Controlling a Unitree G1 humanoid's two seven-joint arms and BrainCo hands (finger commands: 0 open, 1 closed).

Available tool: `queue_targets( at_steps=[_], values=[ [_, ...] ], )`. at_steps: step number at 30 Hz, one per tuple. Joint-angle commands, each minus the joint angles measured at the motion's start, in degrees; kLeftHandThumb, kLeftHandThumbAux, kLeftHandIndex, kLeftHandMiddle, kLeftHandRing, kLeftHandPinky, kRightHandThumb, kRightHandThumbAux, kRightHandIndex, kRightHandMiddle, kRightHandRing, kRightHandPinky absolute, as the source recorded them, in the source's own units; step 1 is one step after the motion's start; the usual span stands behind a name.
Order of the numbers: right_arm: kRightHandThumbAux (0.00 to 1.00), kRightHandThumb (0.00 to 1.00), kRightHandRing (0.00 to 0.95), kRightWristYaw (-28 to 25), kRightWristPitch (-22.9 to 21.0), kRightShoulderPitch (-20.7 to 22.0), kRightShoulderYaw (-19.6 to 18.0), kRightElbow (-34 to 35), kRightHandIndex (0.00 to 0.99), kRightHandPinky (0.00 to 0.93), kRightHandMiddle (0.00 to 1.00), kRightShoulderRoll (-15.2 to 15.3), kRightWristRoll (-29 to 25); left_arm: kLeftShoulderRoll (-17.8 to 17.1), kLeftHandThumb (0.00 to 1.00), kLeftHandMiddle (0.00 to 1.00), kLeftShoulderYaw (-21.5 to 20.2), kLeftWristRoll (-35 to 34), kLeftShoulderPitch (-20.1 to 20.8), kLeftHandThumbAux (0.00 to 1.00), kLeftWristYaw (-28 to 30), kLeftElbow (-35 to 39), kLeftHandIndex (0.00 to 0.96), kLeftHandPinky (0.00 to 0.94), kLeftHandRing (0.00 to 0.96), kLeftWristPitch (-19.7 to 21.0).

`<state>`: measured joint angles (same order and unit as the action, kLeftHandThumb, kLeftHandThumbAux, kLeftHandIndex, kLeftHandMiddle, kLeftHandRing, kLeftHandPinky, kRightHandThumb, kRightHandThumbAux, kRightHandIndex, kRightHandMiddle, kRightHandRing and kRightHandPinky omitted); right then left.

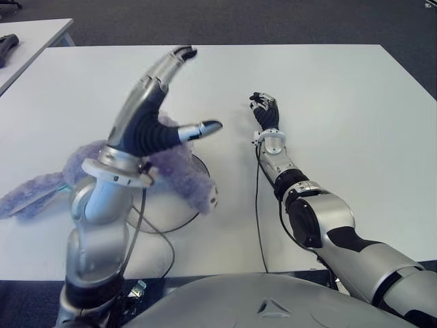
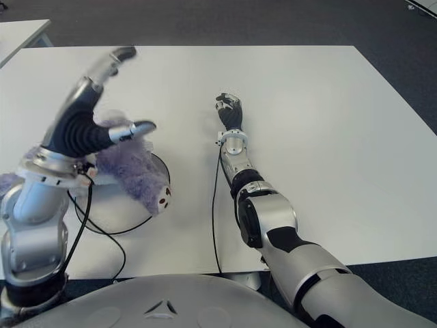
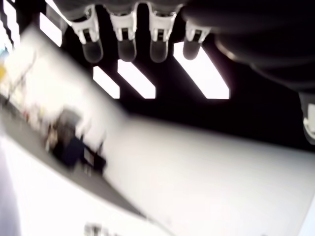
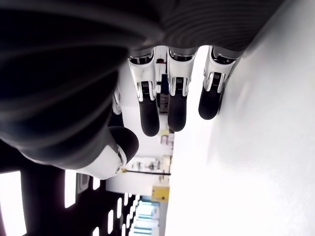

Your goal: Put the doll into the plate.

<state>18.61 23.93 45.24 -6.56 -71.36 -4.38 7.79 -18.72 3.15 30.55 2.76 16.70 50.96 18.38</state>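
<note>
The purple doll (image 1: 179,171) is draped across the white plate (image 1: 179,217), its body on the dish and its long ears trailing off the plate's left side onto the bench (image 1: 341,102), so the drop looks done. Above the doll the left robot hand (image 1: 160,102) is raised, fingers spread and holding nothing, likely clearing away. To the doll's right, the right robot hand (image 1: 265,109) sits idle, fingers loosely extended, empty.

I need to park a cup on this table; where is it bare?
Bare table right of the right hand, and along the far edge. Crowded near-left: doll over plate, under the raised open left hand.
</note>
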Motion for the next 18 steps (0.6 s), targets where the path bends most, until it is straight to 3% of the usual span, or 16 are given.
queue_targets(
  at_steps=[1,18],
  values=[
    [0.74,0.701,0.175,-1.3,-9.1,-10.4,-0.5,-7.5,0.399,0.14,0.226,-6.6,-0.2,1.2,0.009,0.0,0.6,2.1,0.8,0.356,-1.4,-2.1,0.0,0.0,0.0,0.5],
    [0.74,0.701,0.175,-1.4,-9.1,-10.4,-0.5,-7.5,0.399,0.14,0.226,-6.7,-0.2,2.0,0.009,0.0,0.3,2.8,0.9,0.356,-0.8,-2.1,0.0,0.0,0.0,0.2]
  ],
)
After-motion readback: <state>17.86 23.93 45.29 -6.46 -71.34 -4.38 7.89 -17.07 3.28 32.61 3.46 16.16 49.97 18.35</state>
